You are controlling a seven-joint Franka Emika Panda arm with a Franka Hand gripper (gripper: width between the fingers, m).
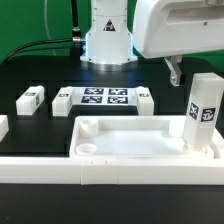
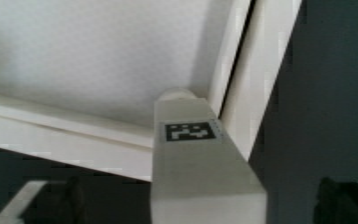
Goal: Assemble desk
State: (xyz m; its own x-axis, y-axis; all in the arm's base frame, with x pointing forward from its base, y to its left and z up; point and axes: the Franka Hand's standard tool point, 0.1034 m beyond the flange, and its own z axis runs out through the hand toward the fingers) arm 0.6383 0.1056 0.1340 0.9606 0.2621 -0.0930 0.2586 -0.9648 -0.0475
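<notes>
One leg [image 2: 197, 150] stood upright in a corner of the tabletop [image 1: 130, 138], just under the gripper [image 2: 190, 203]. Fingers [image 2: 34, 203] were released, spread either side of it, touching nothing. Other legs [image 1: 32, 98] lay well away from the fingers, by the marker board [image 1: 105, 97].

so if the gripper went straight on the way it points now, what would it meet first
Probably the upright desk leg: in the wrist view its tagged top sits right under the open gripper, so the fingers might straddle it rather than strike it. Depth is unclear.
</notes>
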